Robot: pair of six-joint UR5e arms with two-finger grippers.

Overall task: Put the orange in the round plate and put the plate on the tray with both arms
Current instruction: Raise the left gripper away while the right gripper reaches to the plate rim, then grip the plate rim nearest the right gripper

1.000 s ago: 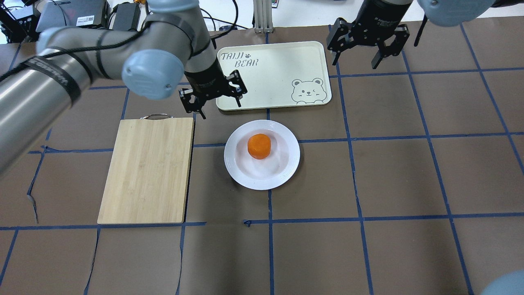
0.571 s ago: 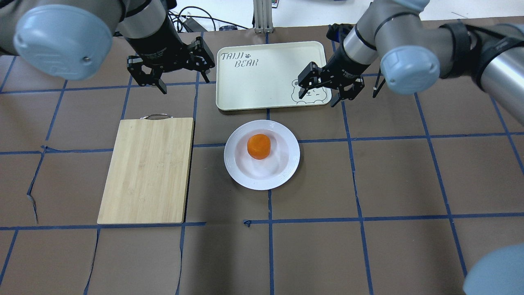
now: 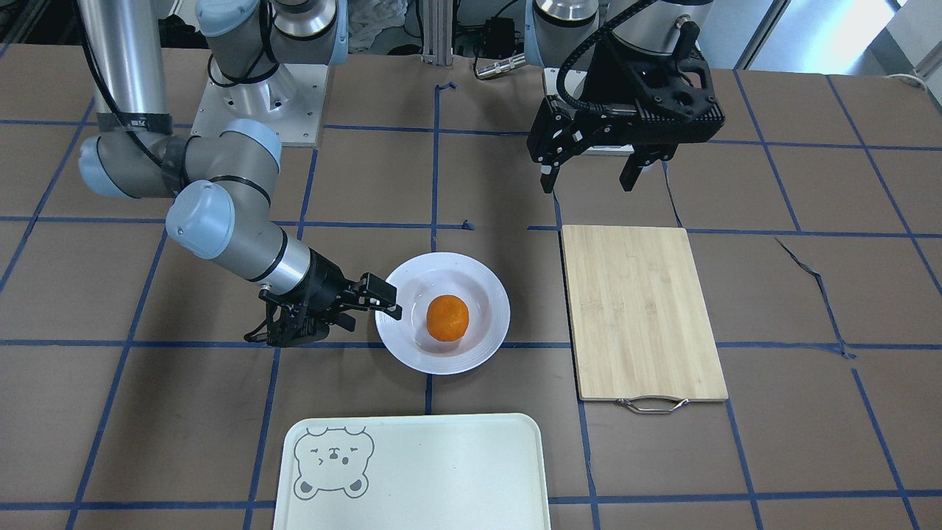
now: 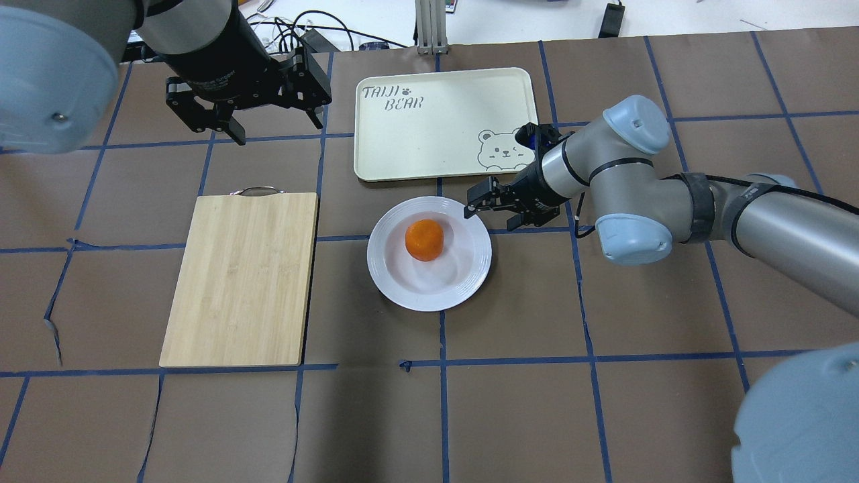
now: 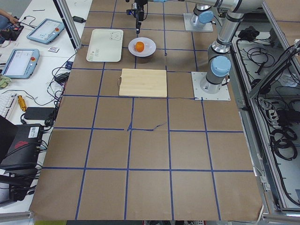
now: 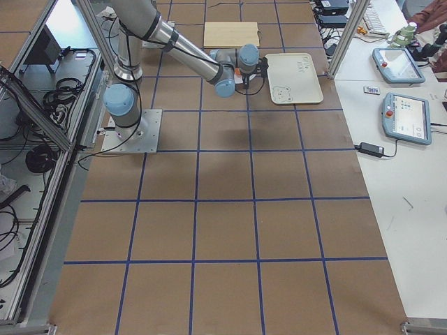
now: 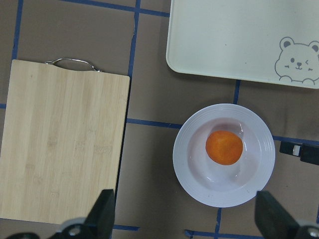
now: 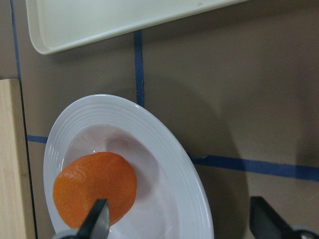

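Overhead exterior: orange [image 4: 424, 239] sits inside round plate [image 4: 402, 295]; tray [image 4: 443, 134] lies nearby.

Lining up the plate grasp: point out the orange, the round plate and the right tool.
orange [image 4: 424, 239]: overhead exterior view, top of the fruit.
round plate [image 4: 429, 303]: overhead exterior view, bare near rim.
right tool [image 4: 489, 219]: overhead exterior view, midway between its fingertips.

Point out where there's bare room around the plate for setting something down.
The tray is bare throughout, and so is the cutting board. Open table lies on the robot's side of the round plate and board. Crowded: the plate's right rim, which the right gripper straddles, and the narrow strip between plate and tray. The orange fills the plate's centre.
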